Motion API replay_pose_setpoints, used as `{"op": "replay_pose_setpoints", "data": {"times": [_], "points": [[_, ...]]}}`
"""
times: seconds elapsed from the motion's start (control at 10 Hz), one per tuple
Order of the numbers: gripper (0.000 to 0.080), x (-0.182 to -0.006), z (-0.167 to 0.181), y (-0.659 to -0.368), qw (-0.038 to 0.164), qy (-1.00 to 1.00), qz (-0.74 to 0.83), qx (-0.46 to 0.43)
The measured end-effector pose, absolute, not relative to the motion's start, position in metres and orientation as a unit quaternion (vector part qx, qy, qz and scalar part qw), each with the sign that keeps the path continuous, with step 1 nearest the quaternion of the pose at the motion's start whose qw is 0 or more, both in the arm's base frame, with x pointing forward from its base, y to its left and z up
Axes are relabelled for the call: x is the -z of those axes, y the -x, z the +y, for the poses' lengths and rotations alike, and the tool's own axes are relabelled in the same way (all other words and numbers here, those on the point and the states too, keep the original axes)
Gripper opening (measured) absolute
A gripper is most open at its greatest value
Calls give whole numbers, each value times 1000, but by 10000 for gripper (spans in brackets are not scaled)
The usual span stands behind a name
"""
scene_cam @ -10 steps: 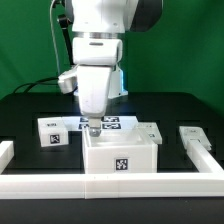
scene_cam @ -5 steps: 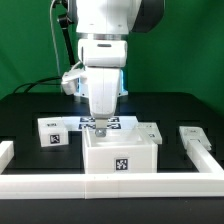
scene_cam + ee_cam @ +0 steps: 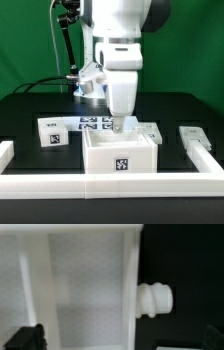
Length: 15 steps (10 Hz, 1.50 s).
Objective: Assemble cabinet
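black counter (image 3: 30,105), green backdrop (image 3: 30,40): hand (image 3: 120,128) poised over cabinet (image 3: 100,158).
fingers (image 3: 30,338) spread apart (wrist view), either side of the cabinet's side wall (image 3: 131,280), likely placed to clamp it.

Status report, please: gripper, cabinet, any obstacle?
Gripper over cabinet, jaws open astride one wall. Cabinet on its back, open front up. Small block lies apart beside it.

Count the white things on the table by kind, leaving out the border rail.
Cabinet: 1
Smaller parts: 3, one on the exterior view's left, one at the cabinet's back right corner, one on the far right
Marker board: 1
Total: 5
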<state>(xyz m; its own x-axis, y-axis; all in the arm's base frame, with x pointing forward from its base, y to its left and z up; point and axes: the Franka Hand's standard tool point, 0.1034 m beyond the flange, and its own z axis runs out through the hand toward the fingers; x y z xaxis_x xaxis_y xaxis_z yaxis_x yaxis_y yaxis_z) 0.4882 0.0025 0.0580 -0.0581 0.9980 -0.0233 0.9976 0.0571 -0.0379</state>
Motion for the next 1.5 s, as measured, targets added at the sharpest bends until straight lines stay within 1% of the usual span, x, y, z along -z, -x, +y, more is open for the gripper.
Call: {"op": "replay_pose_setpoints", "data": {"times": [0.2,0.4,0.5,0.6,0.8,1.0,1.1,1.2,1.3,1.4,1.5], "points": [[798,-59,-2,-492,3,689,-725,-21],[798,-56,1,-485,7,686,-727,-24],[798,-50,8,-474,15,682,-731,-27],[798,-46,14,-470,20,678,-735,-29],[798,-37,22,-465,29,673,-738,-32],[798,-23,23,-460,40,673,-738,-39],[798,-21,24,-461,41,674,-736,-39],[772,-22,24,-462,40,677,-734,-38],[772,-22,24,-462,40,677,-734,-39],[598,-22,23,-462,40,678,-733,-39],[598,-22,23,-462,40,678,-733,-39]]}}
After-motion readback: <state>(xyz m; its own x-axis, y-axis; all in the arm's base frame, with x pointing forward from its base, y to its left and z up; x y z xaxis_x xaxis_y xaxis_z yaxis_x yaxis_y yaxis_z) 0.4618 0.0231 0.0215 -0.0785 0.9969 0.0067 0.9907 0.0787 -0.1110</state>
